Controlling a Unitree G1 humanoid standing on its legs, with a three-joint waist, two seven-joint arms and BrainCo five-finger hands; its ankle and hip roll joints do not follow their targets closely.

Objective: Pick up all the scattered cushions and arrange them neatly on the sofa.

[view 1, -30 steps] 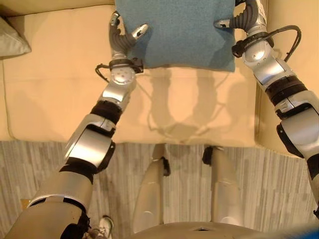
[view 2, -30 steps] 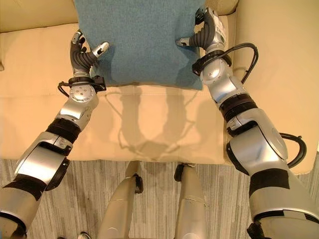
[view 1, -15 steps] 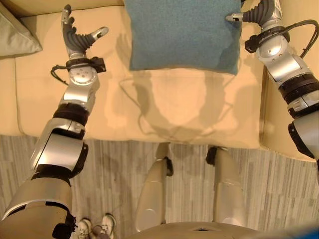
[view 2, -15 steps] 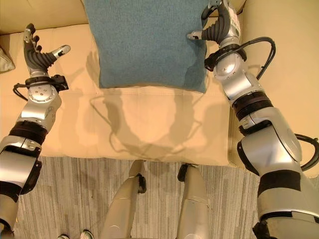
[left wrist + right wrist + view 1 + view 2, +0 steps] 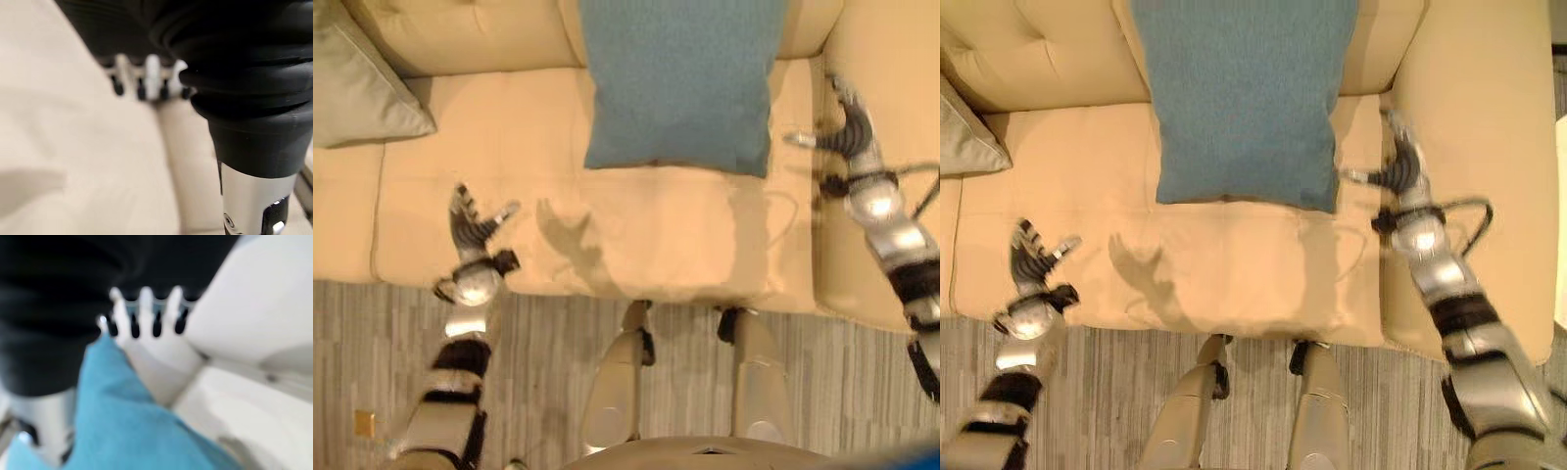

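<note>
A teal cushion (image 5: 680, 78) leans against the backrest of the cream sofa (image 5: 558, 235), its lower edge on the seat; it also shows in the right wrist view (image 5: 132, 431). My left hand (image 5: 470, 230) hangs open over the seat's front edge, well to the left of the cushion and holding nothing. By the sofa's right armrest my right hand (image 5: 847, 132) is open, a short way right of the cushion and apart from it. A grey-beige cushion (image 5: 362, 93) lies at the seat's far left.
The sofa's right armrest (image 5: 1474, 117) rises just beside my right hand. Striped grey floor (image 5: 548, 382) runs along the front of the sofa. The seat between the two cushions is bare.
Both hands have drawn back from the teal cushion toward me, the left down to the seat's front edge. The view has shifted and shows more of the backrest.
</note>
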